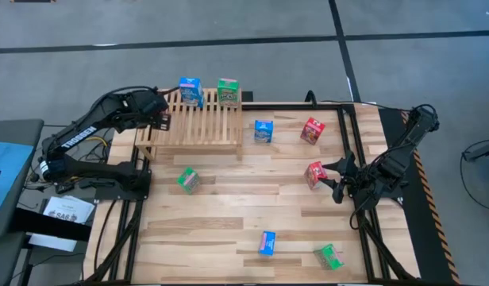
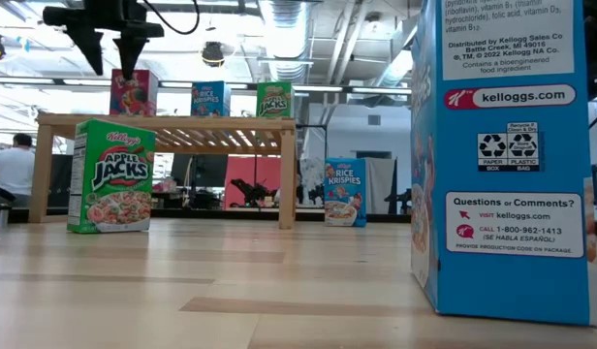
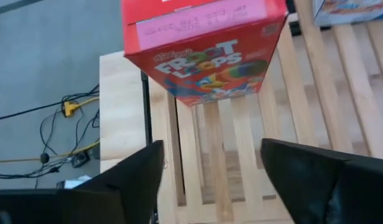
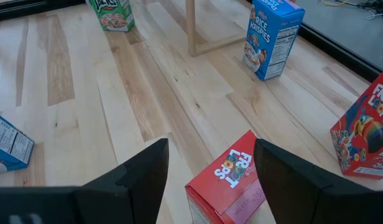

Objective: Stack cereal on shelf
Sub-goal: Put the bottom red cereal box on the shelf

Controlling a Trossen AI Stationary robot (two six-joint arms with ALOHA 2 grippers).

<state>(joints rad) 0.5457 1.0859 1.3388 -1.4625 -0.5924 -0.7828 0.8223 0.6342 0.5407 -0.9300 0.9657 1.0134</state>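
The wooden slatted shelf (image 1: 198,123) stands at the table's far left. Three cereal boxes stand upright on it: red (image 2: 134,92), blue (image 1: 190,91) and green (image 1: 228,91). My left gripper (image 2: 109,58) is closing just above the red box (image 3: 204,43) and clear of it. My right gripper (image 1: 337,183) is open at the table's right side, just short of another red box (image 1: 314,173). That box (image 4: 232,180) shows low between its fingers, and I see no touch.
More cereal boxes stand on the plank table: blue (image 1: 263,131) and red (image 1: 312,130) right of the shelf, green (image 1: 187,179) in front of it, blue (image 1: 267,242) and green (image 1: 329,256) near the front edge. The table's middle is bare wood.
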